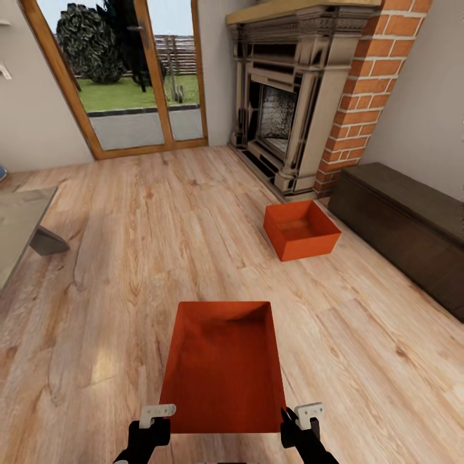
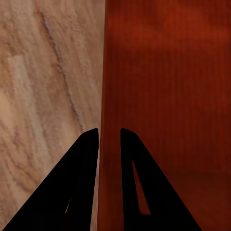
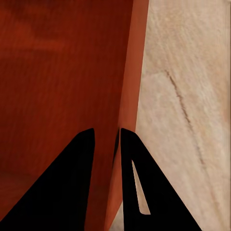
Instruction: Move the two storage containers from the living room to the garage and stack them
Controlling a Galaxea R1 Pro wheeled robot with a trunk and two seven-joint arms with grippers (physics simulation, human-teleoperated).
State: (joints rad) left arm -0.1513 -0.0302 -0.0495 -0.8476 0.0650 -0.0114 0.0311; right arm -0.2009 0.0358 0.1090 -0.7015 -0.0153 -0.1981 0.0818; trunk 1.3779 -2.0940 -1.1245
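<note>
Far container (image 1: 301, 229) by fireplace (image 1: 283, 96)

Two orange-red storage containers: one held container (image 1: 222, 367) near the floor's front edge, one second container (image 1: 301, 229) on the plank floor (image 1: 129, 258) by the fireplace. Two end effectors: left end effector (image 1: 156, 415), right end effector (image 1: 308, 415). One fireplace (image 1: 283, 96), one brick chimney (image 1: 367, 90), one dark bench (image 1: 406, 225), one pair of glass doors (image 1: 129, 71).

Black arms, left gripper (image 1: 156, 417) & right gripper (image 1: 303, 415) w/ light-grey brackets, black triangular fingers (image 2: 79, 183)
</note>
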